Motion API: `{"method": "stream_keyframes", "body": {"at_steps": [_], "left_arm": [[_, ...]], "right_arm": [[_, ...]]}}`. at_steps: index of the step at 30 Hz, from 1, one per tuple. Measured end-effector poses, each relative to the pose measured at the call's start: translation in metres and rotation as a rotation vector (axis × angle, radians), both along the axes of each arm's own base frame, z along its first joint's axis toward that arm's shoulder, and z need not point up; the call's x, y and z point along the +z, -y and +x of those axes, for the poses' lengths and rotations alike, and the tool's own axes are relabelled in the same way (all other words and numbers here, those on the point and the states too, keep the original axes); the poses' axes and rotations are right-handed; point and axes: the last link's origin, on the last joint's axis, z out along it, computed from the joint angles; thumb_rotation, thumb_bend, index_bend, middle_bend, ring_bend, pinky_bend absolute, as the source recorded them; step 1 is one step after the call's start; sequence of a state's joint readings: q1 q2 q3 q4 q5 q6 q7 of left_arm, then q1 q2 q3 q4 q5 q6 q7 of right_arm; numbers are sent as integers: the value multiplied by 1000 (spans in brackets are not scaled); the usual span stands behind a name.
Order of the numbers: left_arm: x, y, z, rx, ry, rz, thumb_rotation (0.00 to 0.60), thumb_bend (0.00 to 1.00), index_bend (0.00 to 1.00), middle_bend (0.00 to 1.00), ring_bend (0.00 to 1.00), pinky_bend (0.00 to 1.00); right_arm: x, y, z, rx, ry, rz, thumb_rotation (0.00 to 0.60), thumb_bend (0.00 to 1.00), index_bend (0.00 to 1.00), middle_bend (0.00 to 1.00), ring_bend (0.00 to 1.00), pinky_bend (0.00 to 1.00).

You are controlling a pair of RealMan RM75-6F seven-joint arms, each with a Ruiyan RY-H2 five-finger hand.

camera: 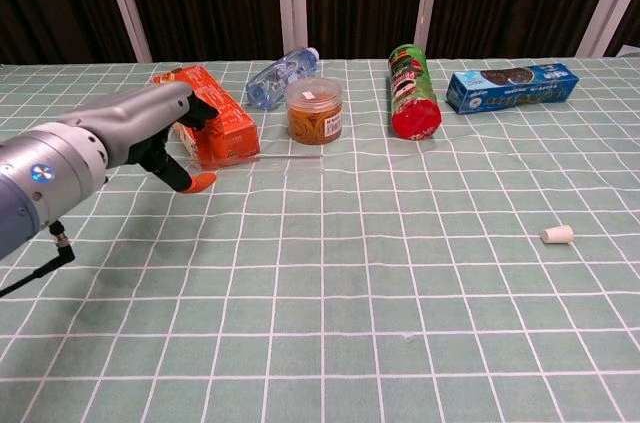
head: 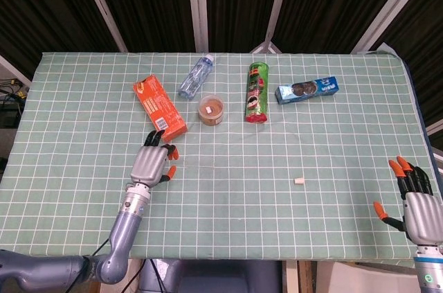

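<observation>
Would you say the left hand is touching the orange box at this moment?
Cannot tell. In the head view the left hand ends right at the orange box; in the chest view they overlap, with neither contact nor gap plain.

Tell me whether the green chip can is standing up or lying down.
Lying down. The green chip can rests lengthwise on the table, its red end facing the chest camera.

A clear bottle (head: 196, 76), a brown jar (head: 211, 109) and a green can (head: 257, 92) are seen beyond the fingers. A blue biscuit packet (head: 306, 89) is laid beside the can, and a small white piece (head: 299, 181) is laid well apart from them on the bench (head: 277, 224).
</observation>
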State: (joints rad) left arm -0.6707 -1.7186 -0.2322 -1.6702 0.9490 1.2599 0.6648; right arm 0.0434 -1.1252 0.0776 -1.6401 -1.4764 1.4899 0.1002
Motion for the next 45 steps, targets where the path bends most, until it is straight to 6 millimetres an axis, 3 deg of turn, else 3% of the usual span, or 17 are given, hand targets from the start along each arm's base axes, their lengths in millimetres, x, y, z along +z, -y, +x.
{"method": "stream_keyframes", "body": {"at_steps": [5,15,20,28,45], "left_arm": [[20,-6,-7,-23,64,15,600,679,560,485,66,0],[61,-22,-4,-65,156,47,600,679,558,485,66,0],[76,-27,-3,-77,178,53,600,679,557,485,66,0],[87,-28,-6,-87,188,48,600,678,556,485,66,0],[92,-28,-15,-83,184,52,600,679,556,485,66,0]], "right_arm": [[-6,6,3,-9,-14,50,600,337,14,0,0,0],[-30,50,32,73,-106,136,600,336,292,99,16,0],[-53,75,51,139,-168,196,600,336,358,120,37,0],[-93,102,64,183,-232,268,600,336,420,154,59,0],[-137,111,53,176,-290,351,600,337,449,169,66,0]]}}
